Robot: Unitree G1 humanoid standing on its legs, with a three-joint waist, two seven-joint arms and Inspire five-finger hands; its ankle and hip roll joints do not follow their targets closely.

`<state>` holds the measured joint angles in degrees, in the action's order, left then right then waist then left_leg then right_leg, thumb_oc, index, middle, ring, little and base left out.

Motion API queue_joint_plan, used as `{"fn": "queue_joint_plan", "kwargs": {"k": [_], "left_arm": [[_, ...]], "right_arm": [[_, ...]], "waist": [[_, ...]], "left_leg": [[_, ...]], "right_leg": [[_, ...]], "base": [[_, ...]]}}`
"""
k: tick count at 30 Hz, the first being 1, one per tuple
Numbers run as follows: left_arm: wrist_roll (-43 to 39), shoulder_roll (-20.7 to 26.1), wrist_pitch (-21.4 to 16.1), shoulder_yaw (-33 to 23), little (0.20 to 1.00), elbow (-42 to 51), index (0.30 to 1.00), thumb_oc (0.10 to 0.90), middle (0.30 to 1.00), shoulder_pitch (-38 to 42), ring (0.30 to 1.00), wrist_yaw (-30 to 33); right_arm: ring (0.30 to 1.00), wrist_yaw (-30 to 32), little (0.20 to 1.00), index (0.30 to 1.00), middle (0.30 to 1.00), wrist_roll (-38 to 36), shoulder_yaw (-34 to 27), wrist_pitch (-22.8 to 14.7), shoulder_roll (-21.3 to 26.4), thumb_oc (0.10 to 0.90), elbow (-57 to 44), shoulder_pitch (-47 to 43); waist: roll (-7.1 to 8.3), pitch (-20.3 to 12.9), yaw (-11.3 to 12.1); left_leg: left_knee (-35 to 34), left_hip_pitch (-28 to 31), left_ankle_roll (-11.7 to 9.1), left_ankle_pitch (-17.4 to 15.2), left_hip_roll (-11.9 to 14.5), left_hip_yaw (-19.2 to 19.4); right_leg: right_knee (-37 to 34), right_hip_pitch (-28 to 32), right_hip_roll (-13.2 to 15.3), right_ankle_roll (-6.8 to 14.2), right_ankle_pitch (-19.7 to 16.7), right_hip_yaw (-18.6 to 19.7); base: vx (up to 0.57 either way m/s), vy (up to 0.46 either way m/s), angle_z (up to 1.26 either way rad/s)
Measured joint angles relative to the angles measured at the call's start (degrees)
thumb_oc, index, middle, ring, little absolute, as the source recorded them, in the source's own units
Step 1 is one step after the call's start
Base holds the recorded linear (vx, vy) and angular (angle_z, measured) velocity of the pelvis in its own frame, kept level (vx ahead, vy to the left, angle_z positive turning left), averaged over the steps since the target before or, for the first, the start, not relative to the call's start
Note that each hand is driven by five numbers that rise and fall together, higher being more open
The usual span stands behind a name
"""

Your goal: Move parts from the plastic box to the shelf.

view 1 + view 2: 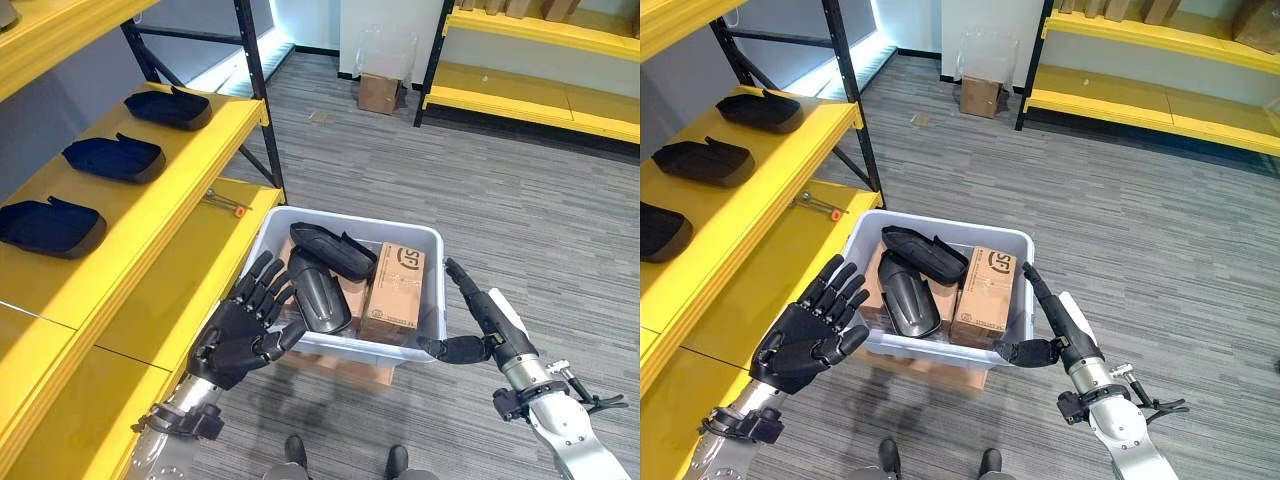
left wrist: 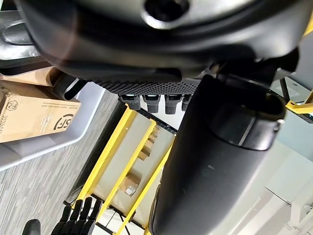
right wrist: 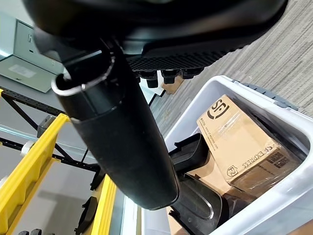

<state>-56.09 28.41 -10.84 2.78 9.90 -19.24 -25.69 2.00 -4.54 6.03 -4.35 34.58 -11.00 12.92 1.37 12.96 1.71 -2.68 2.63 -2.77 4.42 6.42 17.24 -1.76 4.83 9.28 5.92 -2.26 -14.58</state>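
A yellow shelf (image 1: 175, 215) with dark posts is seen along the robot's left side, and three dark moulded parts (image 1: 113, 157) are laid in a row on its middle level, well apart from one another. A small orange-handled tool (image 1: 226, 204) lies on the lower level near the post. A pale plastic box (image 1: 421, 243) stands on the grey floor beside the shelf, resting on a flat piece of cardboard (image 1: 345, 367). Inside the box, two more dark parts (image 1: 333, 251) are stacked against a brown carton (image 1: 394, 292), which fills the box's right half. The left hand (image 1: 243, 328) is held just outside the box's near left corner, fingers spread and straight, nothing in it. The right hand (image 1: 478, 325) is held just beside the box's right wall, fingers extended and thumb pointed toward the rim, nothing in it. A further yellow rack (image 1: 540, 60) and a small cardboard box (image 1: 378, 92) are seen across the floor.
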Motion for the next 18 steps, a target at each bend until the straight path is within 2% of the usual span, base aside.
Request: {"fn": "queue_joint_plan", "kwargs": {"k": [1, 2, 5, 7, 11, 18], "left_arm": [[0.00, 0.00, 0.00, 0.01, 1.000, 0.00, 1.000, 0.900, 1.000, -0.02, 1.000, 0.00], [0.00, 0.00, 0.00, 0.65, 1.000, -0.01, 1.000, 0.900, 1.000, -0.19, 1.000, 0.00], [-1.86, -2.25, 5.73, 2.30, 1.000, -3.01, 1.000, 0.900, 1.000, 2.59, 1.000, 1.08], [-1.62, -2.87, 7.21, 4.27, 1.000, -3.98, 1.000, 0.900, 1.000, 2.82, 1.000, 1.60], [-1.59, -2.88, 8.50, 5.00, 1.000, -4.50, 1.000, 0.900, 1.000, 2.47, 1.000, 1.59], [-1.62, -2.86, 8.47, 4.80, 1.000, -4.69, 1.000, 0.900, 1.000, 2.78, 1.000, 1.62]], "right_arm": [[1.000, 0.00, 1.000, 1.000, 1.000, 0.03, 0.02, 0.00, 0.00, 0.900, 0.00, 0.01], [1.000, 0.03, 1.000, 1.000, 1.000, 0.17, 0.19, 0.05, 0.00, 0.900, 0.00, 0.07], [1.000, -0.90, 1.000, 1.000, 1.000, -0.22, 0.07, -0.59, -1.81, 0.900, 4.65, -0.18], [1.000, -1.02, 1.000, 1.000, 1.000, -0.22, 0.21, -0.27, -2.47, 0.900, 6.98, 0.10], [1.000, -0.98, 1.000, 1.000, 1.000, -0.21, 0.49, 0.59, -2.67, 0.900, 7.81, 0.28], [1.000, -0.34, 1.000, 1.000, 1.000, 0.00, 1.69, 0.61, -2.64, 0.900, 7.79, 0.38]], "waist": [[0.00, 0.00, 0.00], [0.37, -2.24, -0.08], [0.27, -3.58, -0.25], [0.30, -3.82, -0.71], [0.21, -3.87, -1.77], [-0.13, -4.18, -1.62]], "left_leg": [[-0.11, 0.32, 0.00, 0.00, 0.01, 0.04], [-0.85, 1.18, 0.00, 0.42, 0.00, 0.60], [-0.91, 1.25, 0.00, 0.40, -0.03, 0.47], [-1.27, 1.32, -0.07, 0.50, -0.01, 0.58], [-1.71, 1.54, -0.09, 0.87, 0.11, 0.74], [-1.80, 2.36, -0.25, 0.86, 0.49, 1.23]], "right_leg": [[-0.01, 0.28, -0.02, 0.00, 0.00, 0.03], [0.18, 0.55, 0.00, -0.06, -0.01, 0.26], [0.12, 0.53, 0.06, -0.05, 0.00, 0.19], [-0.05, 0.60, -0.01, -0.07, 0.00, 0.25], [-0.37, 0.65, -0.23, -0.17, -0.11, 0.35], [-2.30, 1.78, -0.82, -0.40, -1.01, 1.05]], "base": [[0.00, 0.000, 0.00], [0.00, 0.000, 0.00], [-0.02, 0.000, 0.02], [0.00, -0.003, -0.02], [0.00, 0.000, -0.03], [0.04, 0.013, -0.04]]}}
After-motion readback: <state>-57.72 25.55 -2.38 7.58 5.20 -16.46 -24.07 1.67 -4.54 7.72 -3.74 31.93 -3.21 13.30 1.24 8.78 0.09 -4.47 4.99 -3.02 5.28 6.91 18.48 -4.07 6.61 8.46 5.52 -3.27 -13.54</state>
